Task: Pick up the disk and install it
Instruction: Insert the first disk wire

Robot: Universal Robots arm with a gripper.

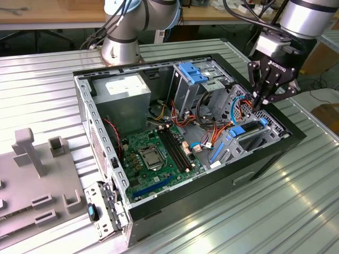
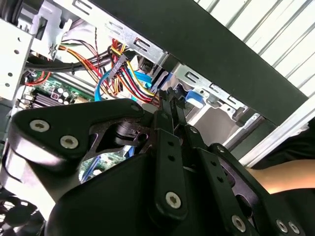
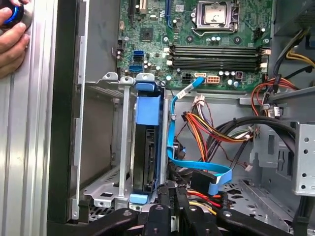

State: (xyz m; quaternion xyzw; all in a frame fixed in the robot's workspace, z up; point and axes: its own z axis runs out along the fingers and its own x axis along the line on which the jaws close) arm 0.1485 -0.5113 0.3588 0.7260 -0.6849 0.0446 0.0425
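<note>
My end effector [image 1: 259, 104] is clenched, with the black fingertips [image 2: 170, 101] drawn together to a single point. It stands in the right part of the exterior view and points down into the open black computer case [image 1: 222, 177]. In the first wrist view the end effector [image 3: 172, 192] sits just beside one end of the disk. Whether the tips touch the disk cannot be told.

The disk [image 1: 255, 138], a flat dark rectangular hard drive framed by bright blue plastic rails, lies in the silver metal bay at the right end of the case, directly below my fingertips. In the first wrist view the disk [image 3: 146, 157] stands on edge between the bay's perforated walls.

A flat light-blue data cable [image 3: 172, 130] and a bundle of red, orange and yellow wires [image 3: 209, 132] run just beside the bay. The green motherboard [image 1: 153, 153] occupies the centre of the case floor. The silver drive cage with blue latches [image 1: 193, 74] stands at the upper centre of the exterior view. The grey power supply box with a white label [image 1: 124, 90] stands to the exterior view's left of that cage.

The case rests on the ribbed metal tabletop [image 1: 275, 217]. A grey plastic fixture plate [image 1: 37, 180] lies at the lower left of the exterior view. In the first wrist view a person's hand [image 3: 12, 42] rests on the tabletop outside the case wall.
</note>
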